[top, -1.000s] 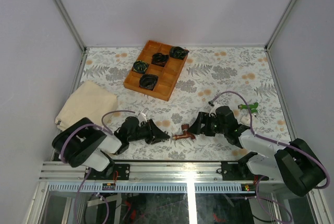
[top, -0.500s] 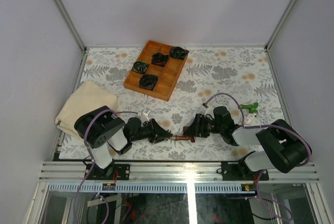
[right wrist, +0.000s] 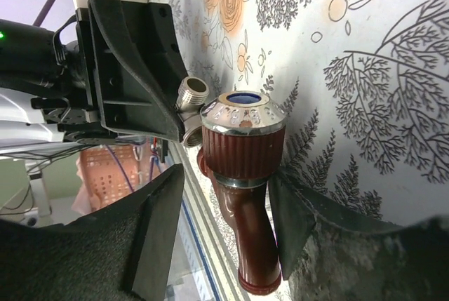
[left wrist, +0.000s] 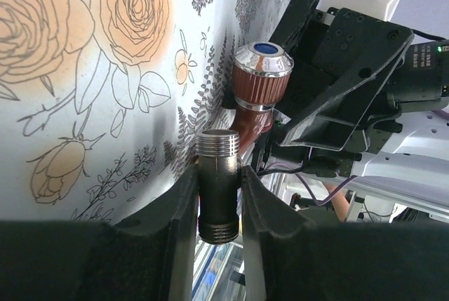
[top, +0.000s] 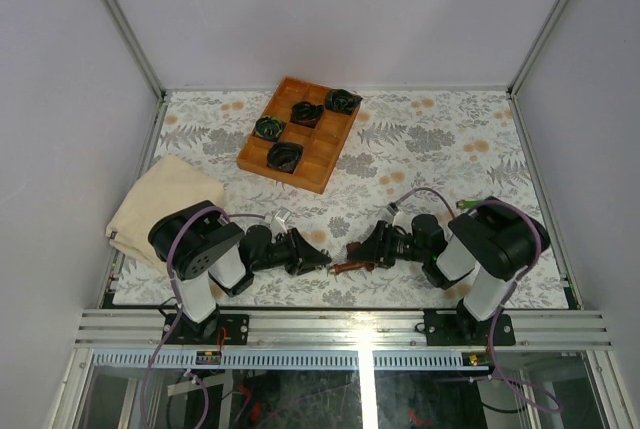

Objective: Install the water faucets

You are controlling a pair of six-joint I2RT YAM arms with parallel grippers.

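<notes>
The dark red-brown faucet point(top: 349, 266) lies on the floral table mat between my two grippers. My left gripper point(top: 322, 261) is shut on a separate silvery threaded pipe piece; the ribbed red-brown knob with a chrome cap point(left wrist: 261, 76) shows just beyond it. My right gripper point(top: 362, 250) is open, its jaws straddling the faucet's spout point(right wrist: 249, 234), with a clear gap on the left side. The knob point(right wrist: 243, 139) points up in the right wrist view. The bright green faucet is hidden behind the right arm.
A wooden compartment tray point(top: 330, 154) with several black-and-green coiled bundles stands at the back. A folded beige cloth point(top: 165, 204) lies at the left. A small white piece point(top: 279, 217) sits by the left arm. The table's near metal rail point(top: 350, 324) is close below the grippers.
My left gripper has stayed shut on the threaded pipe piece. The right arm's elbow has swung up and left, now covering the green faucet.
</notes>
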